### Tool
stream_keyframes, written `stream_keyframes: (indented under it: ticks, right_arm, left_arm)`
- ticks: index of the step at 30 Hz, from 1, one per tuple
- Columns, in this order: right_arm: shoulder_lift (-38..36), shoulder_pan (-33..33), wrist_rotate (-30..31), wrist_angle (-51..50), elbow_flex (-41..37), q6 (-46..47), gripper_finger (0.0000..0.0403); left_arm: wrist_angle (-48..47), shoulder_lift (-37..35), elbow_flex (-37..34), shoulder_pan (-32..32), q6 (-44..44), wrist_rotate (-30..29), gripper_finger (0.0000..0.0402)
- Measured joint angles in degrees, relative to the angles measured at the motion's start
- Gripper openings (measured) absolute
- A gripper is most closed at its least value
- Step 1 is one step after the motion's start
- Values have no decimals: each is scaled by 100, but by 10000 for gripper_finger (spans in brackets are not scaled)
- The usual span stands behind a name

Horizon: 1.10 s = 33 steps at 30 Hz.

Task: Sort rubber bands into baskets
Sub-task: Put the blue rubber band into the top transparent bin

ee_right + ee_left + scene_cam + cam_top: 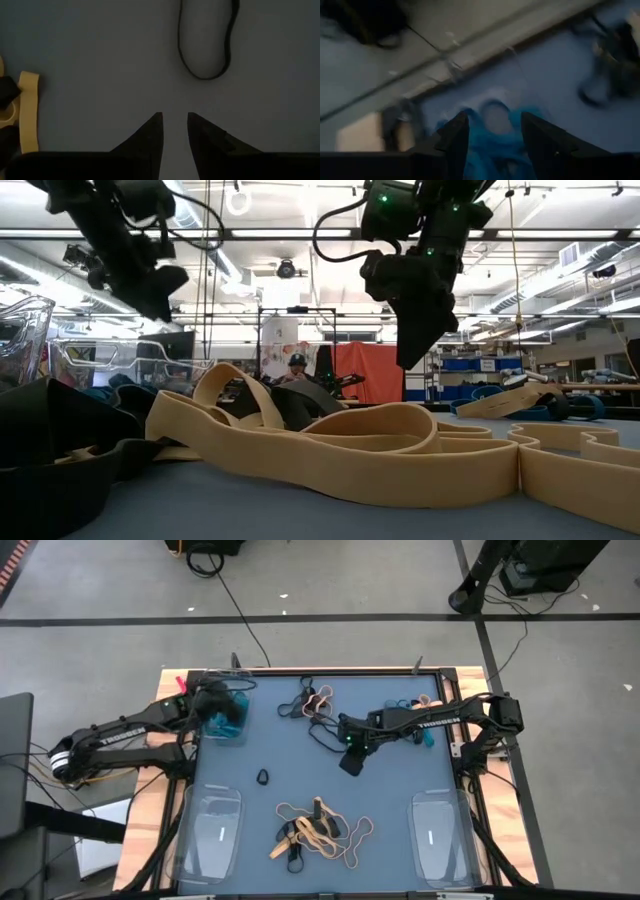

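I've got the left gripper (222, 712) hanging over the far-left basket (241, 692), the one with teal bands (224, 722) in it. Left wrist view: fingers (454, 137) parted, nothing pinched, teal bands lying below and between them. I read that as a drop done or nearly done on that side; I can't tell if the last band is fully clear of the tips.

Right gripper (351, 762) is over open tabletop (400, 780), mid-table, off the surface per the low view. Right wrist view: jaws a narrow gap apart, nothing in them. A single black band (205, 40) lies flat on the mat just ahead of the tips, not touching them. In the high view a lone black loop (263, 777) sits left of ctr; I can't say for sure it's the same one.

Rest of the work: mixed tan/black pile (318, 830) at the near edge, smaller tan/black cluster (312, 702) at the far edge. Near-left basket (214, 830) and near-right basket (435, 830) look empty. Far right, loose teal, tan and black bands on the mat, partly hidden under the R arm.

So: early in the sort. Next for R arm, in my judgement: move fwd over the black band, widen the jaws a bit, come down so one finger lands inside the loop, then close. Flat thin band on a mat — easy to miss, so go low.
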Motion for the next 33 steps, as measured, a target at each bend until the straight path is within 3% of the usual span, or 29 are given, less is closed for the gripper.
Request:
stream_keyframes:
  ticks: [3,5,9,15,23,26,33]
  right_arm:
    - [0,0,-4,-31,0,-2,100]
    - [-2,3,-4,-42,0,-5,100]
    - [-2,5,-1,-43,0,-57,101]
    - [-2,-75,77,-49,0,-164,99]
    - [-2,-74,96,-439,0,-317,100]
    - [-2,-73,266,-501,0,-481,100]
    - [-2,32,372,-426,0,-1220,100]
  left_arm:
    - [-253,-205,2,10,-591,-860,184]
    - [-243,-256,2,7,-869,-845,184]
    - [694,-175,-260,-151,-555,335,184]
    - [3522,132,-1312,-607,751,2054,183]
    - [6847,249,-2099,-1006,1251,3914,183]
    - [7418,258,-2236,-1174,1324,4149,183]
    - [7501,259,-2251,-1335,1602,4154,183]
